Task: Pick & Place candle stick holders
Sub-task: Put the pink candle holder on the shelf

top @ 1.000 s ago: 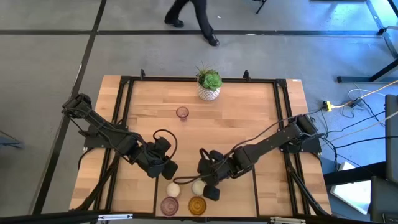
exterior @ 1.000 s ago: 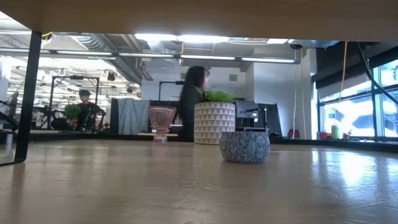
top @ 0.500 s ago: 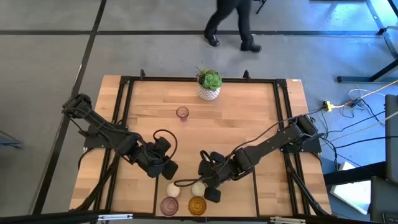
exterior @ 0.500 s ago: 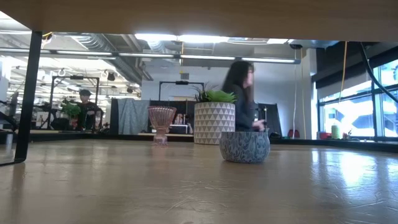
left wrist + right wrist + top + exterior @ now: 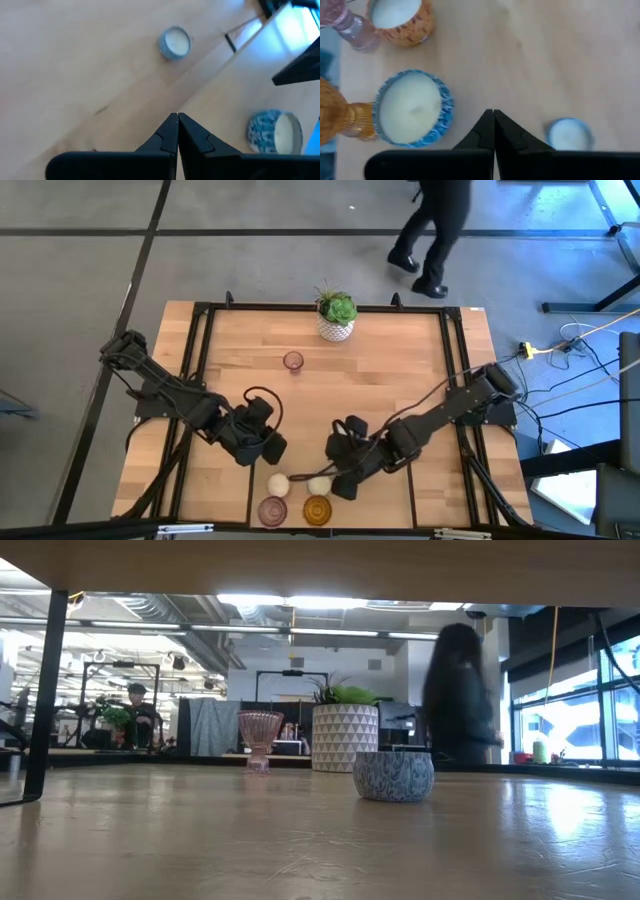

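Near the table's front edge stand two cream-topped holders (image 5: 277,483) (image 5: 318,485), a purplish-pink glass holder (image 5: 272,510) and an amber glass holder (image 5: 317,509). Another pink glass holder (image 5: 292,361) stands toward the far edge. My right gripper (image 5: 341,486) is shut and empty, just right of the blue-patterned cream holder (image 5: 412,109). A small blue holder (image 5: 568,134) shows on its other side. My left gripper (image 5: 268,448) is shut and empty, above the bare table left of the group. It is also shut in the left wrist view (image 5: 177,120).
A green plant in a white patterned pot (image 5: 336,317) stands at the middle of the far edge. A black metal frame (image 5: 200,310) runs along the table's sides. A person (image 5: 435,230) walks on the floor beyond the far edge. Bare wood lies in the middle.
My right arm has turned a little, with its gripper staying shut beside the cream holder. The person behind the table has walked toward the right.
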`<state>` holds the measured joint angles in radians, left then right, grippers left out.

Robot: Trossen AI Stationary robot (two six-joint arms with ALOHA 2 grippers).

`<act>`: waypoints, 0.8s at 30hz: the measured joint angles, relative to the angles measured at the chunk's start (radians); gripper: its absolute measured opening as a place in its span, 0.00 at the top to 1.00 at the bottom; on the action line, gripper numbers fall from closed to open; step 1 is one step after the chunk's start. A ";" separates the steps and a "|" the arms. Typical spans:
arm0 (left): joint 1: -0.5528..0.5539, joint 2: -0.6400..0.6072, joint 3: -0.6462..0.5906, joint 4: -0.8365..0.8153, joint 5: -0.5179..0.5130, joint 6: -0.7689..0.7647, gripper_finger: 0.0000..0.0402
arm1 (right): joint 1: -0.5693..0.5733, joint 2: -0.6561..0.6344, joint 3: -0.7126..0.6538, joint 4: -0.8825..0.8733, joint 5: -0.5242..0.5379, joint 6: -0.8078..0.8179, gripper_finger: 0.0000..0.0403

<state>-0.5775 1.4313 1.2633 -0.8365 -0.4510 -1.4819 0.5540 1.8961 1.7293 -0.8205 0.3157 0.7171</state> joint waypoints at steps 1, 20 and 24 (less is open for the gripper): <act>0.007 -0.005 0.000 0.001 -0.013 0.001 1.00 | 0.008 -0.003 0.008 -0.027 0.031 0.000 1.00; 0.186 -0.140 0.000 0.012 -0.112 0.215 1.00 | 0.148 -0.197 0.163 -0.381 0.233 0.106 1.00; 0.233 -0.143 0.000 0.029 -0.024 0.297 1.00 | 0.191 -0.267 0.163 -0.341 0.275 0.115 1.00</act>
<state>-0.3442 1.2881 1.2633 -0.8079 -0.4751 -1.1849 0.7448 1.6292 1.8927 -1.1611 0.5907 0.8324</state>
